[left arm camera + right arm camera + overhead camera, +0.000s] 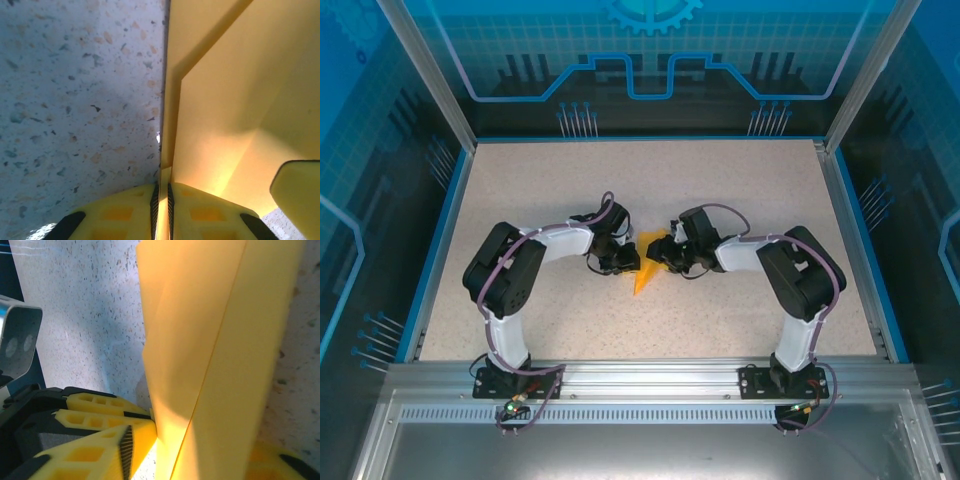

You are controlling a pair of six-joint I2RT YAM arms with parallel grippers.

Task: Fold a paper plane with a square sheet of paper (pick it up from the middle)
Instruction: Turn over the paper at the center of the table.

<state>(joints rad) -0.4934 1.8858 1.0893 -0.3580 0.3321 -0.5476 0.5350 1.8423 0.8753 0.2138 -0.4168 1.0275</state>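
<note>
1. At 9 o'clock of the paper (pixel 646 270), mid-table (pixel 750 190): the left pincer (pixel 620 262). In its wrist view both fingers (pixel 125 215) press together on one thin edge of the paper, which is nipped between the pads. Firm grip.
2. The paper is orange-yellow and part-folded, with creased layers showing. It sits between the two pincers near the table's centre, narrow end toward 7 o'clock from above. Can't tell whether it touches the table.
3. At 3 o'clock of the paper: the right pincer (pixel 663 262). Its wrist view shows one finger on each side of a wide folded band. It only straddles the band, not yet clamping it.
4. Risks, as I judge them:
   - If the arms pull apart toward 9 and 3 o'clock, the thin sheet may tear at the left nip.
   - If the right fingers close off the crease line, a stray fold sets and the layers go askew.
   - The pincers are close together, so they could bump and jog the paper out of line.
</note>
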